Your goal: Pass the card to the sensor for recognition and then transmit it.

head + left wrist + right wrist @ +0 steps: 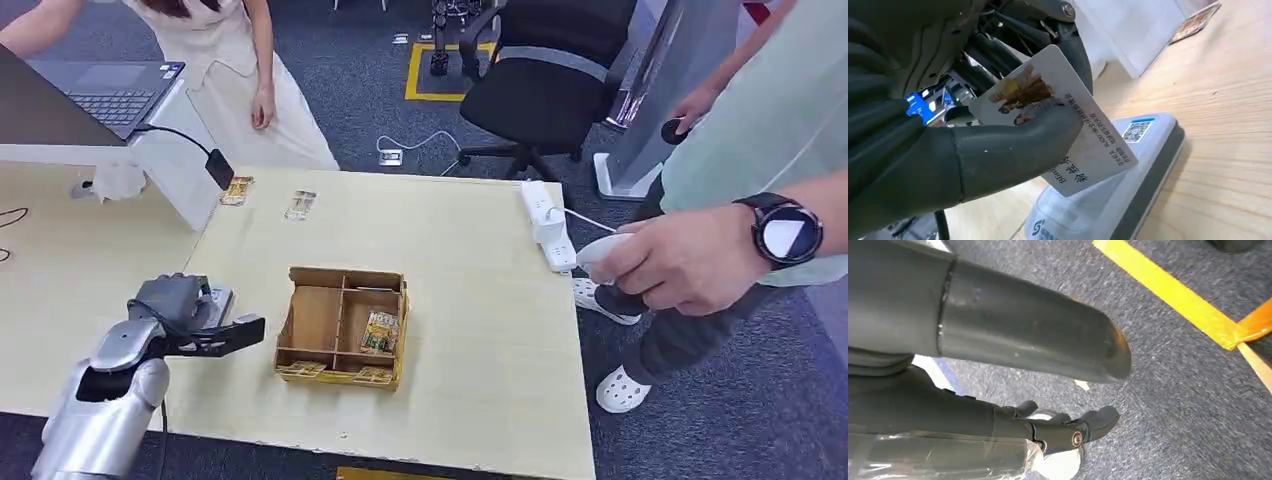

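My left hand (178, 308) hovers low over the left part of the wooden table (470, 330). It pinches a white card (1075, 130) printed with a picture and text between the thumb (1013, 150) and the darker fingers. The card hangs tilted just above a white sensor (1128, 165) with a QR code; the sensor (220, 298) peeks out beside my hand. My right hand (1013, 335) hangs over grey carpet, fingers apart and holding nothing.
A wooden compartment box (340, 325) with small cards sits mid-table. Two more cards (237, 190) lie at the far edge near a black scanner (219, 168). A power strip (545, 222) lies on the right. A person's hand (690, 262) with a watch holds a white device; another person sits behind the table.
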